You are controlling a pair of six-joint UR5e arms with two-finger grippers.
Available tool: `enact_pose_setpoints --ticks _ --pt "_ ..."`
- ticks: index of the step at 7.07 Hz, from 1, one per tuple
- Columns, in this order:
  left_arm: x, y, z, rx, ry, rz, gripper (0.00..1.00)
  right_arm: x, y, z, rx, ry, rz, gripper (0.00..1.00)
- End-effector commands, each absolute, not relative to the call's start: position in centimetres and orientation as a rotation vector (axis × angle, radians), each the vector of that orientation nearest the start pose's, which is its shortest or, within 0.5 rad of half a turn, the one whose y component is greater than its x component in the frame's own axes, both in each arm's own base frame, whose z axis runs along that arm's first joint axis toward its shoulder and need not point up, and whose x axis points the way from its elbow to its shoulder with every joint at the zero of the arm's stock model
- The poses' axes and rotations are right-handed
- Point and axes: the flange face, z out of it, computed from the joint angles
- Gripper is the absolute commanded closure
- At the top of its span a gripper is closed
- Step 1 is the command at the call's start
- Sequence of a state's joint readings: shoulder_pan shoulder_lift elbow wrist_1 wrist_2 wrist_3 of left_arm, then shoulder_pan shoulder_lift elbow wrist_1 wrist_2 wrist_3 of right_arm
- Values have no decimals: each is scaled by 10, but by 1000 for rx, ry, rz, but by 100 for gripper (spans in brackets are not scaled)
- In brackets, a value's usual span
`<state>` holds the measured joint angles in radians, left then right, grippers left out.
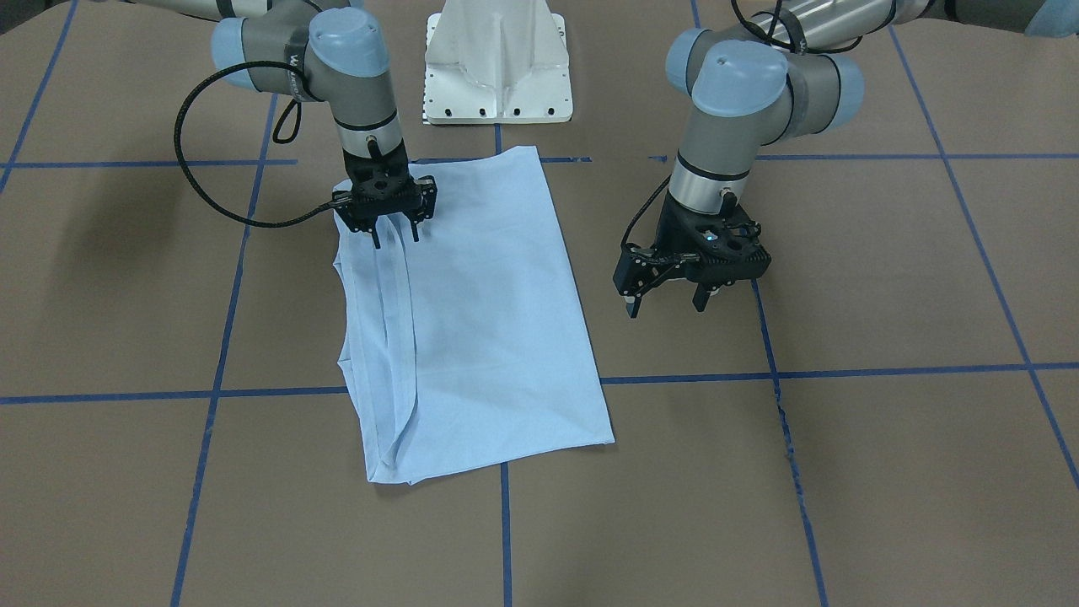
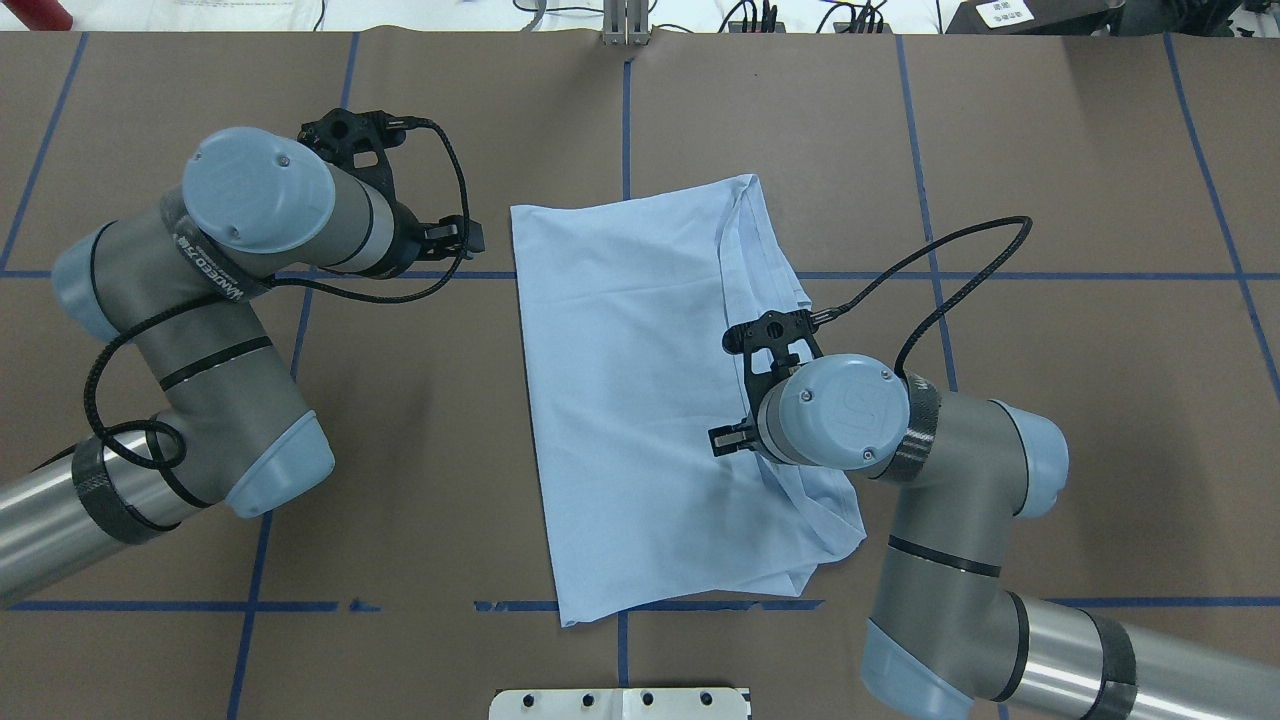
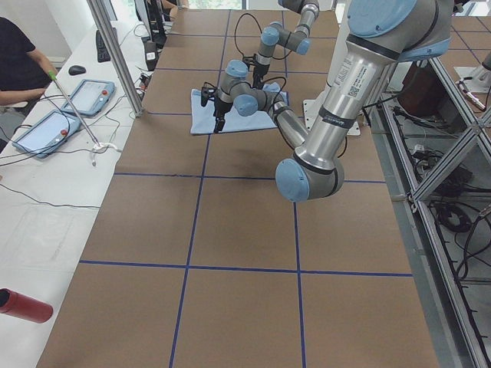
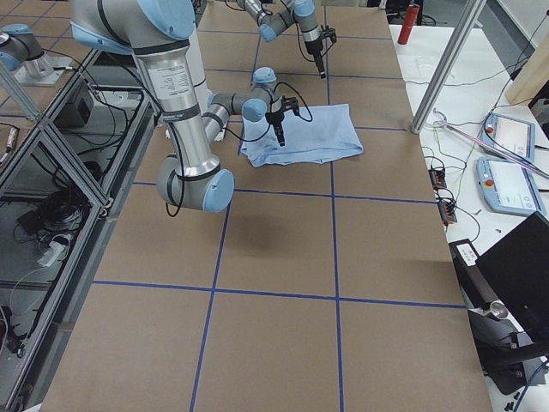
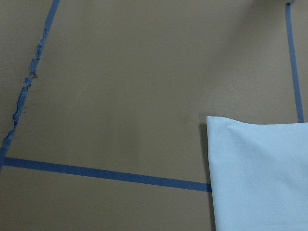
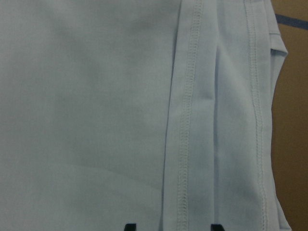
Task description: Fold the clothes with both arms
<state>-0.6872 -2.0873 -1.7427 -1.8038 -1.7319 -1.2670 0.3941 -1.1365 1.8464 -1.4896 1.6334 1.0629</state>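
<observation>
My right gripper (image 1: pixel 396 239) hangs with its two black fingers spread apart over the light blue cloth T-shirt (image 1: pixel 489 303). The shirt lies folded into a long rectangle on the brown paper-covered table (image 1: pixel 885 278), which is crossed by blue tape lines (image 1: pixel 843 371). This gripper is at the shirt's end nearest my white metal pedestal (image 1: pixel 497 67), on the long side where the layers pile up unevenly. In my right wrist view the two fingertips (image 6: pixel 130 226) show at the bottom edge with cloth between them, and the stitched hems (image 6: pixel 187 120) run straight away from them. The tips pinch nothing, and I cannot tell whether they touch the fabric or hover just over it. My left gripper (image 1: pixel 666 305) is also spread wide and holds nothing. It hangs over bare table beside the shirt's smooth, straight long edge, apart from the cloth. From its wrist camera, one square corner of the folded shirt lies off to one side, crossing a tape line, with the rest of that view plain brown table.
</observation>
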Motion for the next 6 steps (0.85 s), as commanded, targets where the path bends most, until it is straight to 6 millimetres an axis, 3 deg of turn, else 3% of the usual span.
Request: enact_pose_setpoints --ticks 1,4,5,6 --pt "429 -504 266 305 879 -282 0 -523 -352 293 281 -735 -143 53" --pt "429 -504 268 307 883 -281 0 -533 -349 303 265 -716 -157 56" --pt "429 -504 268 307 883 -281 0 -533 -346 304 246 -723 -165 64" --pt "429 -504 267 308 885 -281 0 -533 -344 303 217 -736 -176 81"
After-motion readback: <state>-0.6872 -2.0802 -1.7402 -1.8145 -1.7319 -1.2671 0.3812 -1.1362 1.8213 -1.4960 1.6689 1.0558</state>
